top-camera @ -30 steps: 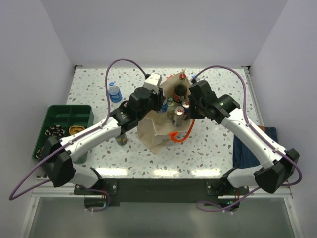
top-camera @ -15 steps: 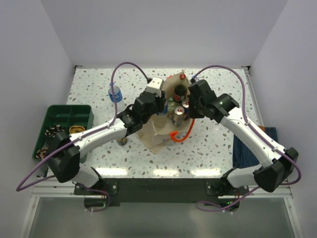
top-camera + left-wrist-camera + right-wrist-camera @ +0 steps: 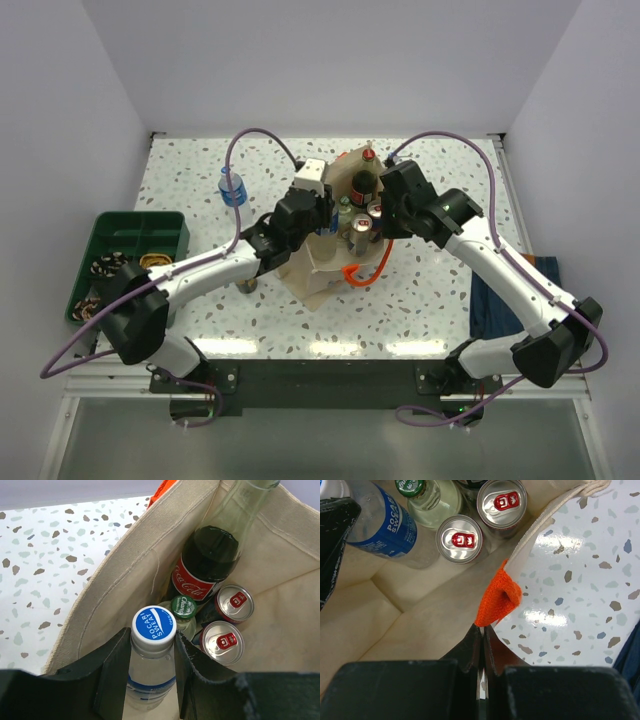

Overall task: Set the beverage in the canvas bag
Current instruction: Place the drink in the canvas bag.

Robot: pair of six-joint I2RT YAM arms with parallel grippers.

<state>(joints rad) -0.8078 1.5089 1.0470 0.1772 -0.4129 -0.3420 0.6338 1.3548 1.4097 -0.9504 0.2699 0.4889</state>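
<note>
The beige canvas bag (image 3: 318, 275) stands open mid-table. My left gripper (image 3: 325, 214) reaches into its mouth, shut on a clear Pocari Sweat bottle (image 3: 151, 666) with a blue cap, held upright by the neck inside the bag, jaws (image 3: 152, 647) on either side. The bottle also shows in the right wrist view (image 3: 390, 527). Inside are a Coca-Cola glass bottle (image 3: 205, 565), a green-capped bottle (image 3: 183, 606) and two red-tabbed cans (image 3: 234, 602). My right gripper (image 3: 483, 627) is shut on the bag's rim at the orange tab (image 3: 499, 597), on the bag's right side (image 3: 385, 225).
A small blue-capped water bottle (image 3: 232, 187) stands at the back left. A green compartment tray (image 3: 140, 235) sits at the left edge. A dark small container (image 3: 246, 285) stands under the left arm. A blue cloth (image 3: 490, 300) lies at the right edge.
My left gripper has moved a little down, lowering the Pocari bottle further into the bag. The right gripper has stayed on the bag's rim.
</note>
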